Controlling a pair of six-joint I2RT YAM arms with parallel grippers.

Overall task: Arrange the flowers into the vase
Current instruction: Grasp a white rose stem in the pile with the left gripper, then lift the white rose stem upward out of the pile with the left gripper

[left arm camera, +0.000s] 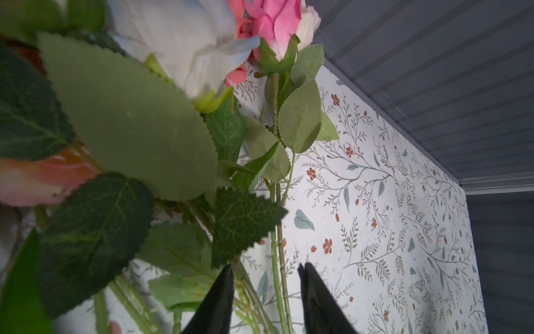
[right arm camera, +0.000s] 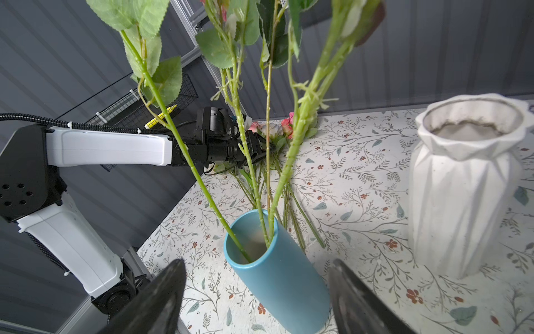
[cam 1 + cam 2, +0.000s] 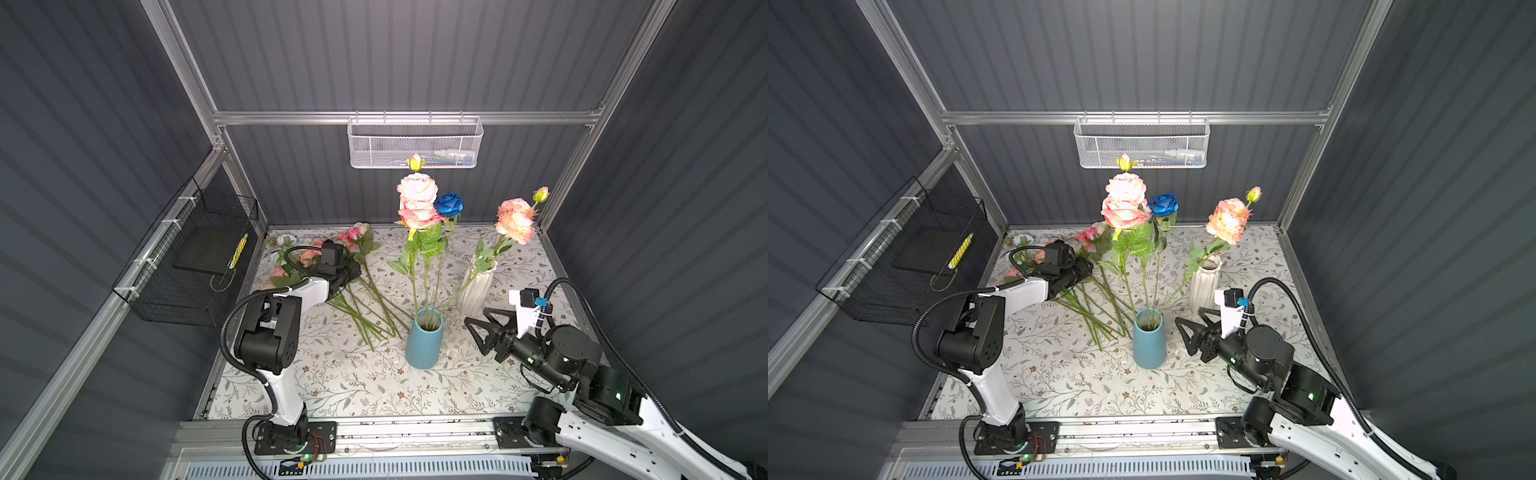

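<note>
Rear left: left gripper [image 1: 265,265] sits low in the loose flowers [image 3: 365,307] lying on the tabletop [image 3: 374,386]. Its jaws are part-open and straddle two thin green stems [image 1: 278,260]. There is a clear gap on one side; leaves crowd the other, so contact there is hard to tell. In the left wrist view a pink rose [image 1: 274,23] and a white bloom [image 1: 185,37] top the pile.

On the other side, right gripper [image 3: 476,316] hovers just right of the blue vase [image 3: 423,349] and in front of the white vase [image 3: 478,299]. Its jaws are wide open, with nothing between them.

The blue vase stands upright mid-tabletop and holds several stems: pink-peach roses [image 3: 417,199], a deep blue rose [image 3: 449,203] and a yellow-green bud [image 3: 415,163] on top. A peach bloom [image 3: 515,220] also rises from it, leaning right across the white vase's mouth in both top views. The white vase stands upright, near the blue vase but apart from it.
</note>
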